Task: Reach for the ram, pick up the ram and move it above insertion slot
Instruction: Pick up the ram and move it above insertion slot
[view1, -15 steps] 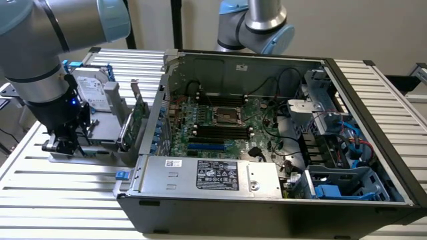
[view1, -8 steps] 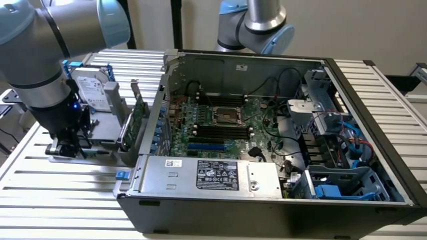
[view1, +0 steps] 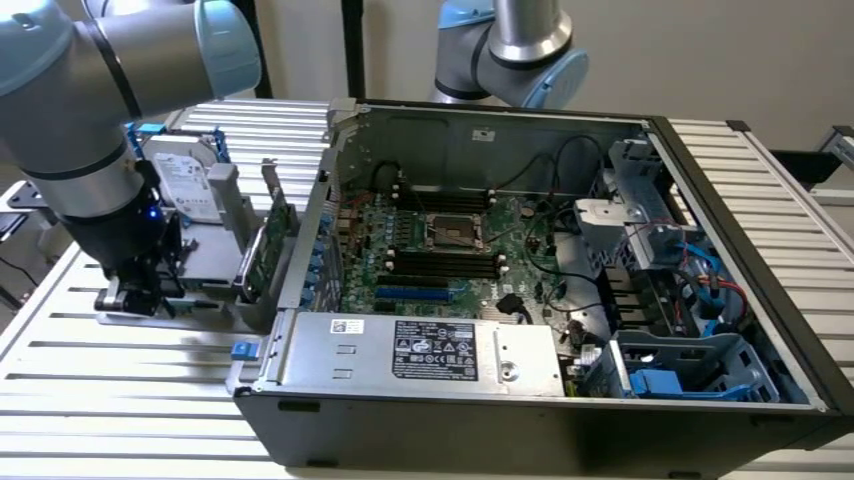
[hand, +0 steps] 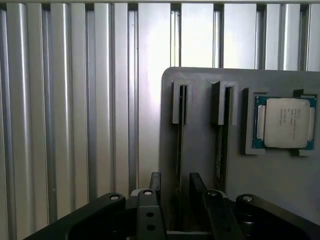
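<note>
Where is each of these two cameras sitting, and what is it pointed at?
Exterior view: off the arm, looking down at the open computer case on the slatted table; the arm shows at the exterior view's left.
Wrist view: on the wrist, looking down past the tool at the ram standing in a grey holder.
Shared: table, holder and tool.

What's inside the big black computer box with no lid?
A green motherboard with long narrow black slots, a short blue slot, black cables and a labelled silver metal box. Whatever lies under that box is covered.
</note>
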